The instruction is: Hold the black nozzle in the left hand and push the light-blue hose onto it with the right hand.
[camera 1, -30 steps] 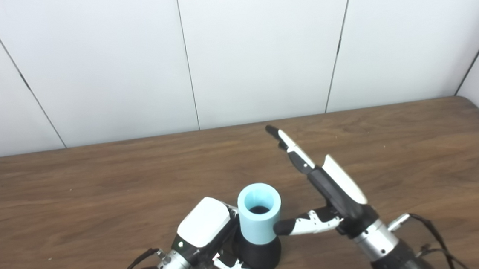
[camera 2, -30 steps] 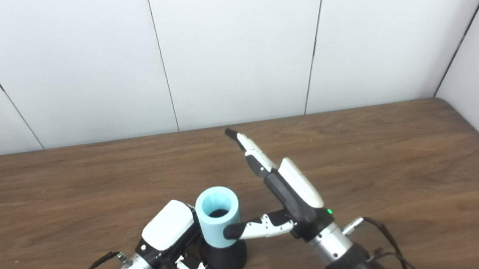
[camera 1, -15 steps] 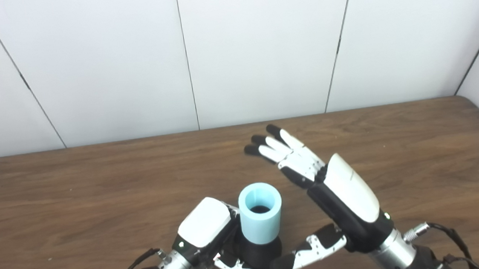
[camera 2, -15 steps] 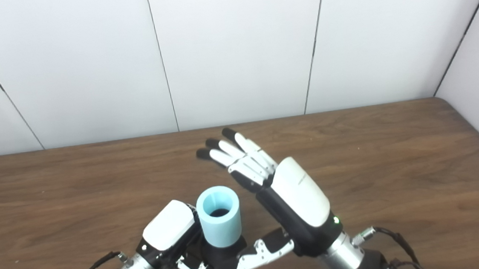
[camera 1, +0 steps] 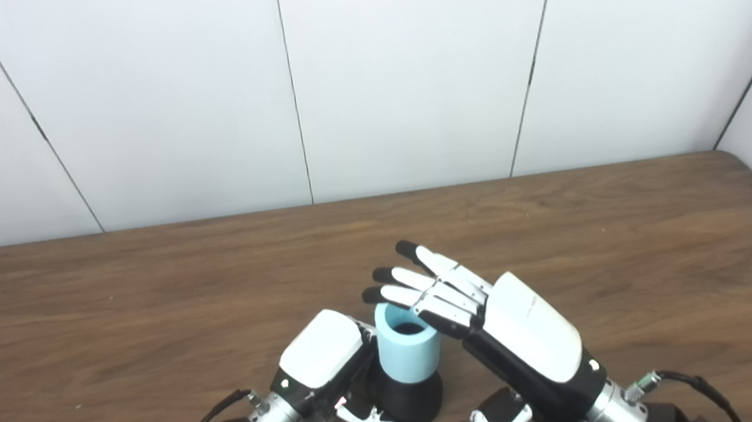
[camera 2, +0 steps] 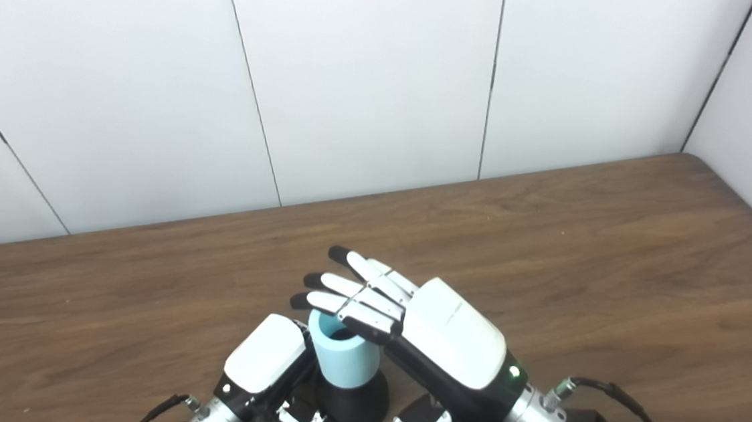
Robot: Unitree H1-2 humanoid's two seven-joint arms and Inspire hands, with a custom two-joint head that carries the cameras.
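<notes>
The black nozzle (camera 1: 409, 397) stands upright near the table's front edge. My left hand (camera 1: 324, 362) is shut on its base from the left. The light-blue hose (camera 1: 407, 356) sits upright on top of the nozzle, its open end up. My right hand (camera 1: 492, 326) is open and flat, palm down, with its fingers (camera 1: 416, 292) lying over the hose's top rim. Its thumb (camera 1: 493, 420) hangs low beside the nozzle. The same shows in the right eye view: hose (camera 2: 346, 361), right hand (camera 2: 426, 331), left hand (camera 2: 264, 364).
The brown wooden table (camera 1: 122, 311) runs wide to the left, right and back. White wall panels (camera 1: 405, 74) stand behind it. Black cables (camera 1: 688, 384) trail from both wrists at the front edge.
My right hand has turned from edge-on beside the hose to palm down and come down over the hose's top. The hose sits as high on the nozzle as before. My left hand has not moved.
</notes>
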